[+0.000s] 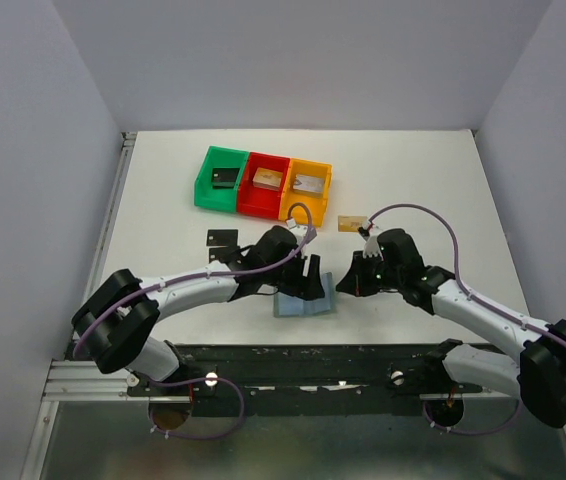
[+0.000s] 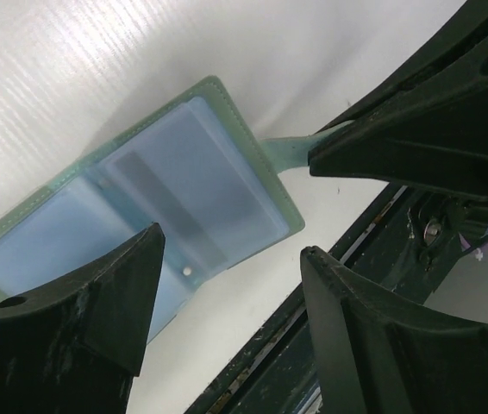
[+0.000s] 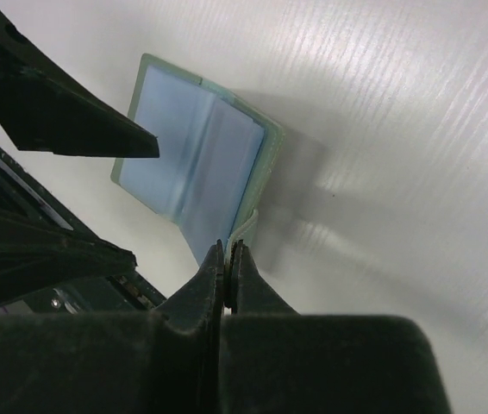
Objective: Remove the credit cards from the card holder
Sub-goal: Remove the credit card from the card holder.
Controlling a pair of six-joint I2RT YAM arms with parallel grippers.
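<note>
Right gripper [image 3: 228, 253]: clamped tab [image 3: 246, 226] of holder [image 3: 192, 159], centre frame
Left gripper [image 2: 231, 248]: stood open, empty — above it
Need: tab held taut

No text, label, brand, number or sign is legible in any view. The card holder [image 2: 184, 172] shows only plain, unmarked surfaces.
</note>
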